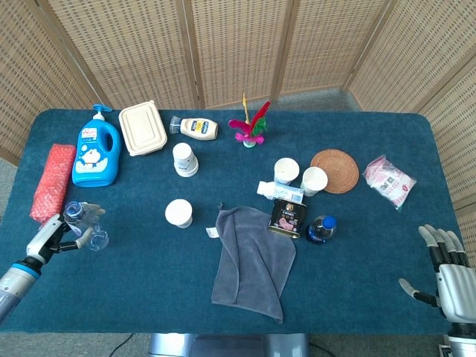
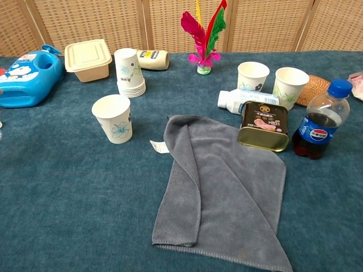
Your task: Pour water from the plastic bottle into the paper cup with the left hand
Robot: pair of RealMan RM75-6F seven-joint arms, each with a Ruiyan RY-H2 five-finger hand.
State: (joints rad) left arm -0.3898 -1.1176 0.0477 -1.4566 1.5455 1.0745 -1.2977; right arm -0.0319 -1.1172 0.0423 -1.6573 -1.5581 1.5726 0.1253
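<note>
Showing the left robot hand (image 1: 53, 236) gripping the clear plastic bottle (image 1: 83, 225) low at the surface's (image 1: 357, 245) left edge, well apart from the paper cup (image 1: 178, 213), right robot hand (image 1: 445, 266) spread idle; judged next: carry the bottle over and tilt.

left robot hand (image 1: 56, 236) outside chest view, right robot hand (image 1: 446, 274) cut by frame edge

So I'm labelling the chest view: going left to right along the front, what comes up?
Paper cup → grey cloth → tin → cola bottle.
</note>
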